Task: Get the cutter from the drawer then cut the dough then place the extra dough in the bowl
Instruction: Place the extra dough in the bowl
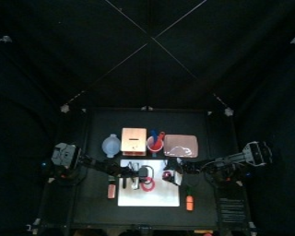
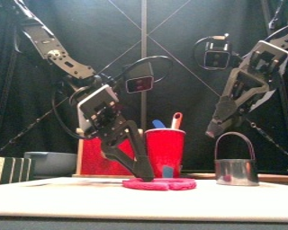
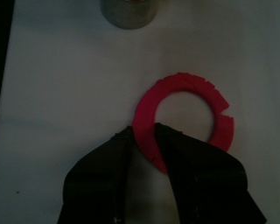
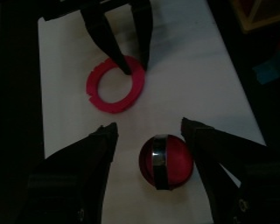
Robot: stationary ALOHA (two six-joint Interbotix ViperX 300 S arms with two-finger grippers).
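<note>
A red dough ring (image 3: 192, 92), broken at one side, lies flat on the white cutting board (image 3: 73, 105). My left gripper (image 3: 154, 133) is shut on the ring's band, its tips down at the board (image 2: 147, 176). The round metal cutter (image 2: 236, 169) stands on the board to the right of the ring, with a red dough disc inside it (image 4: 166, 161). My right gripper (image 4: 149, 128) is open, its jaws either side of the cutter in the right wrist view. It hangs above the wire handle (image 2: 220, 124).
Behind the board stand the wooden box (image 1: 135, 140), the blue-grey bowl (image 1: 110, 143), the red cup with knives (image 2: 166, 148) and the pink tray (image 1: 182, 145). Bare board lies toward the table's front edge (image 1: 144, 199).
</note>
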